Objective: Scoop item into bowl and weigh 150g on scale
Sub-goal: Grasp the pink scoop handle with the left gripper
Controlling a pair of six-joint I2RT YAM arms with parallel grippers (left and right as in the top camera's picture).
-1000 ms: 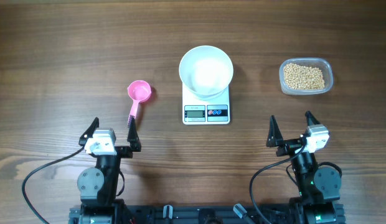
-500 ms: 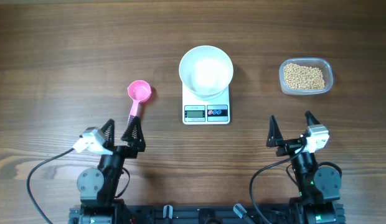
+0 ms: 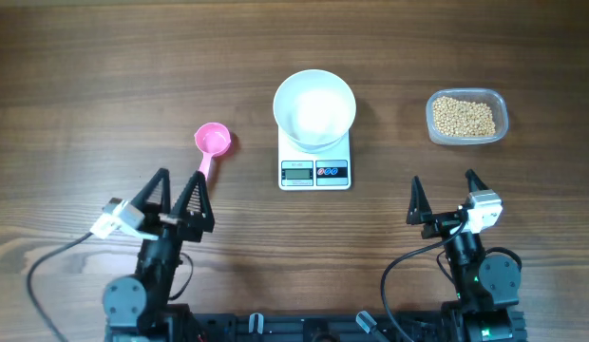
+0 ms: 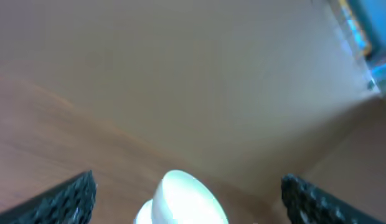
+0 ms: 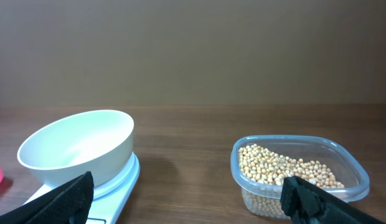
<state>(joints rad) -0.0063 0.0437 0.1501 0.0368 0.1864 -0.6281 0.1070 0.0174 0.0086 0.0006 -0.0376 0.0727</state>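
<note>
Scooping has not begun: the beans lie in the tub, the bowl sits empty on the scale, and the left gripper and right gripper gape empty (the left high above the table, well away from the pink scoop), whose handle likely needs grasping next.

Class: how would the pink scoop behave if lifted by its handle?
The pink scoop looks like moulded plastic, so probably light and stiff. Its handle is narrow, so it may twist in a grip. The cup sits at one end, so it might tip that way.
</note>
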